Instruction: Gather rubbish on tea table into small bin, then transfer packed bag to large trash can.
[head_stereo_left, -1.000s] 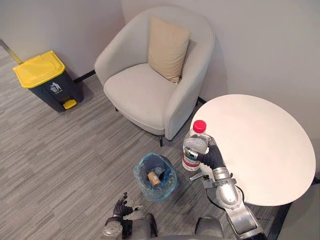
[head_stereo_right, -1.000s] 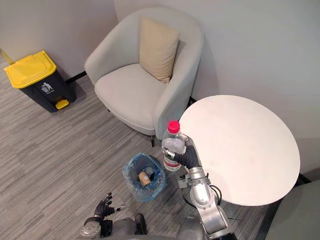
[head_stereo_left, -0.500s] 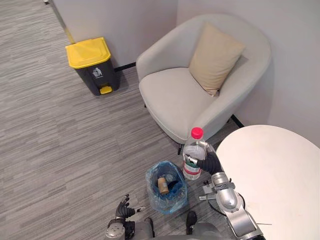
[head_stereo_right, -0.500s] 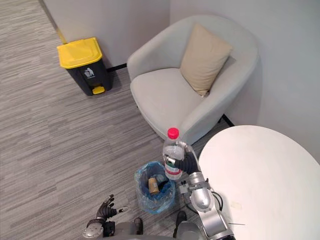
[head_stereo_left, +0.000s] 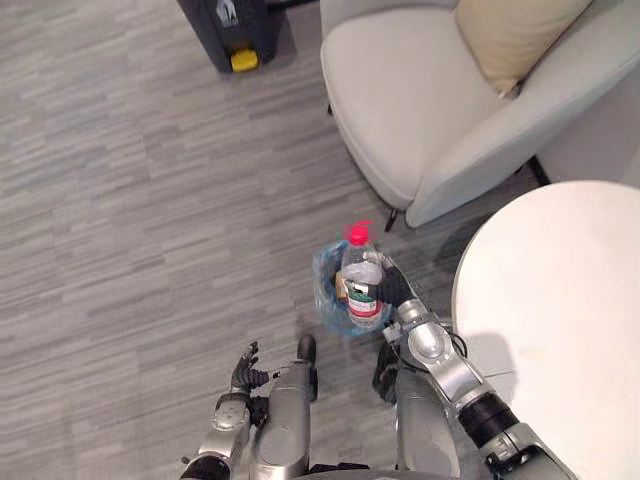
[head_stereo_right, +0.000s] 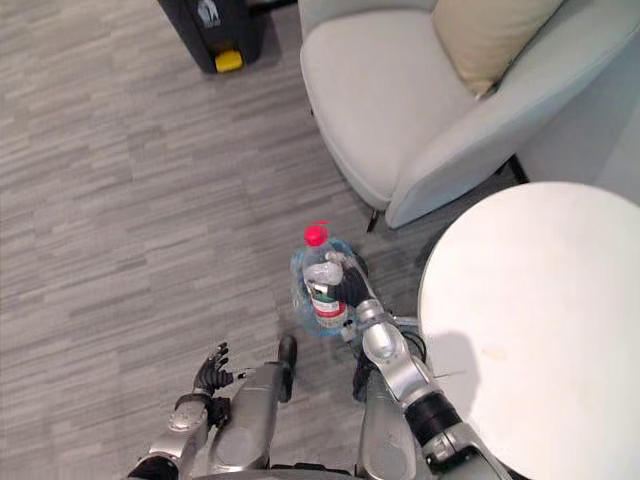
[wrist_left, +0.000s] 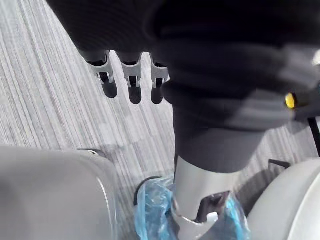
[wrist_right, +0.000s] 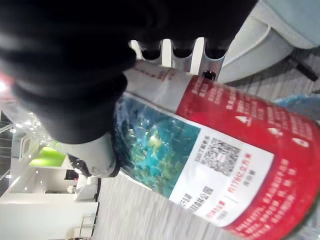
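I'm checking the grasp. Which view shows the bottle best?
The right wrist view: the bottle is close up, label facing, the right hand curled round it. Both eye views show it whole but small, upright over the blue-lined small bin.

1. The right hand (head_stereo_right: 349, 287) is curled round a clear plastic bottle with a red cap (head_stereo_right: 321, 272), held upright (cap uppermost).
2. The bottle shows over a small bin lined with a blue plastic bag (head_stereo_right: 299, 296) on the grey plank floor (head_stereo_right: 120, 200).
3. A round white table (head_stereo_right: 540, 330) sits near the bin, on the robot's right.
4. A light grey armchair (head_stereo_right: 390, 100) with a beige cushion (head_stereo_right: 485, 35) stands beyond.
5. A dark bin with a yellow pedal (head_stereo_right: 215, 30) stands well apart.
6. The left hand (head_stereo_right: 208, 375) hangs low, fingers relaxed.
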